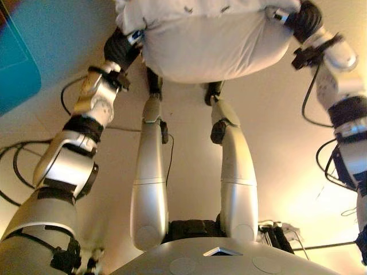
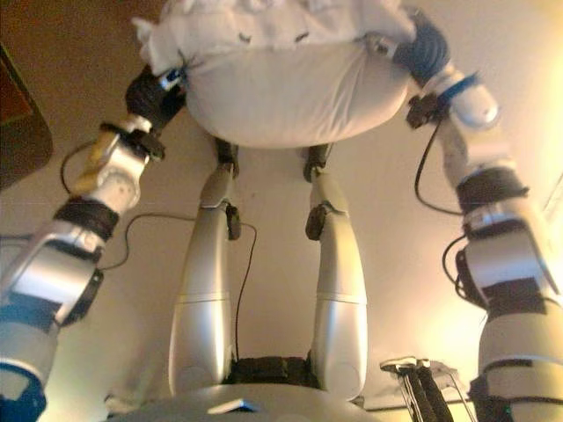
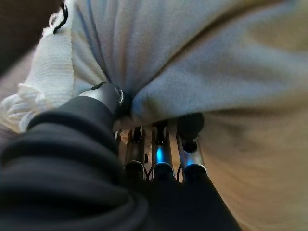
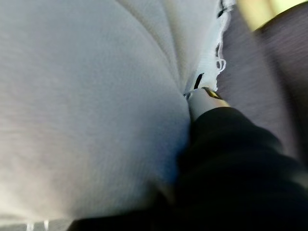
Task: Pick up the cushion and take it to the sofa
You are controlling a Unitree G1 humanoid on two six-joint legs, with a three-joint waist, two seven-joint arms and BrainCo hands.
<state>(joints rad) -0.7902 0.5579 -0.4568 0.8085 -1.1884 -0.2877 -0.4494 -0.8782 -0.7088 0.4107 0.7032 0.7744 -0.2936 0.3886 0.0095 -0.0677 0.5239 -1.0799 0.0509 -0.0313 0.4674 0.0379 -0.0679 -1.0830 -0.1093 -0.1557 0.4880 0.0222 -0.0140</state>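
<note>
Both hands, left hand [image 1: 121, 48] and right hand [image 1: 305, 20], clamp the cushion [image 1: 215, 43].

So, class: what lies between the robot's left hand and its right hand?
The white cushion fills the whole stretch, pressed between the left hand and the right hand. Both eye views show this; each wrist view shows its hand pushed into the fabric.

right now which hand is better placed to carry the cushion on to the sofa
Neither alone: the left hand and right hand clamp opposite ends of the white cushion, held off the floor. The left's fingers visibly dig into the fabric, so carry with both.
</note>
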